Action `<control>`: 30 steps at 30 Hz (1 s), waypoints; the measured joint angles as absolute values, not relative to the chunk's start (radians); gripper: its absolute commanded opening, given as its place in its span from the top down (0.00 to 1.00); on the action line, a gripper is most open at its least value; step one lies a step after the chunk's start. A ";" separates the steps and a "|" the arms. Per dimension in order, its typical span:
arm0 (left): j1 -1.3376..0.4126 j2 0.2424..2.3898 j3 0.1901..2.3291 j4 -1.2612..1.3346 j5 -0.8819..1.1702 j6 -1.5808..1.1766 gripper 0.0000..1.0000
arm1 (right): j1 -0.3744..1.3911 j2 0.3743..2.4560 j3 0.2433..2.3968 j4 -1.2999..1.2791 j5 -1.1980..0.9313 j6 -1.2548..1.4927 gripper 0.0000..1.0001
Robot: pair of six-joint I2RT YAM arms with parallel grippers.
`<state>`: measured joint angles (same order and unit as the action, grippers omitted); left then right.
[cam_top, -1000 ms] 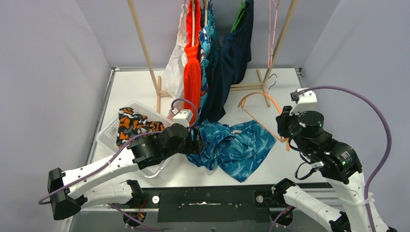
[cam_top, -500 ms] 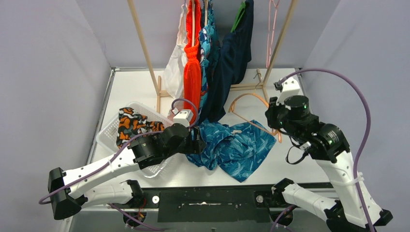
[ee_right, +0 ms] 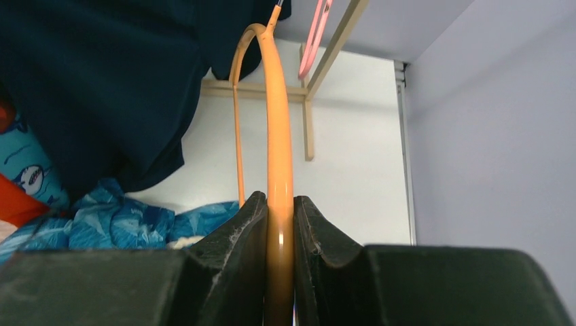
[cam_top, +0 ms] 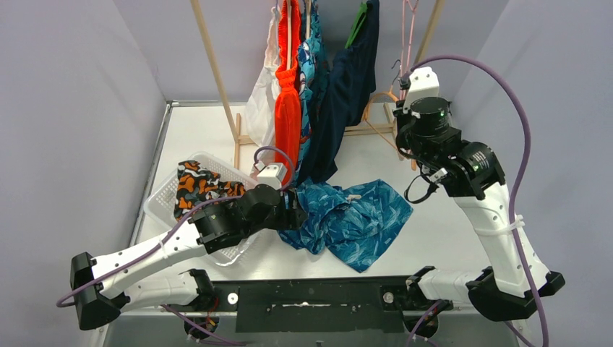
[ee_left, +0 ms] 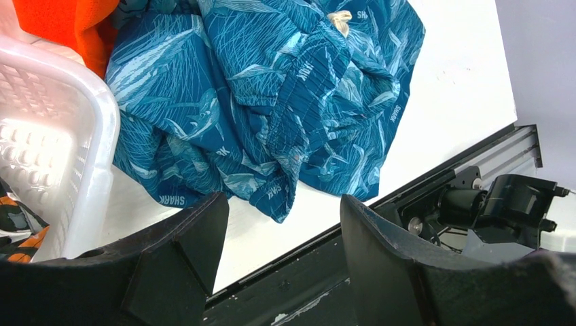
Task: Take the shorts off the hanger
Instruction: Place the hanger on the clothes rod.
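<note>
Two arms apart: an empty hanger held high, blue shorts loose on the table.

The right gripper [ee_right: 278,204] is pinched nearly shut on the orange hanger [ee_right: 278,122], far right by the wooden rack [cam_top: 213,65]. The left gripper [ee_left: 282,204] stands open and empty over the blue patterned shorts [ee_left: 272,88], which lie crumpled just beside the white basket [ee_left: 102,122]. The hanger's hook is close to the navy shorts [cam_top: 350,94] and a pink hanger [ee_right: 316,30], so it could snag either, and the thin bar might twist in so narrow a pinch. Only the right wrist view shows that grip. The top view shows the bright orange shorts [cam_top: 288,116] and teal shark shorts [cam_top: 311,65] hanging, and the camouflage shorts [cam_top: 199,186] in the basket.
</note>
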<state>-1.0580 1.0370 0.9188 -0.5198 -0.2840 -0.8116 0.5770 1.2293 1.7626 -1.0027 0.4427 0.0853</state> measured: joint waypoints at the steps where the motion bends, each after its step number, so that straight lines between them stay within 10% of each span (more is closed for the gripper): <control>1: -1.057 1.035 0.919 -0.520 -0.284 -0.812 0.40 | 0.577 1.232 1.765 -0.985 0.447 0.070 1.00; 30: -1.056 0.982 0.884 -0.496 -0.292 -0.855 0.39 | 0.424 1.295 1.771 -0.346 0.327 -0.286 1.00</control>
<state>-1.0565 0.9817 0.8837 -0.4965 -0.2924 -0.8551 0.4240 1.2945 1.7710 -0.3458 0.3267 -0.2859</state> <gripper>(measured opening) 0.604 0.156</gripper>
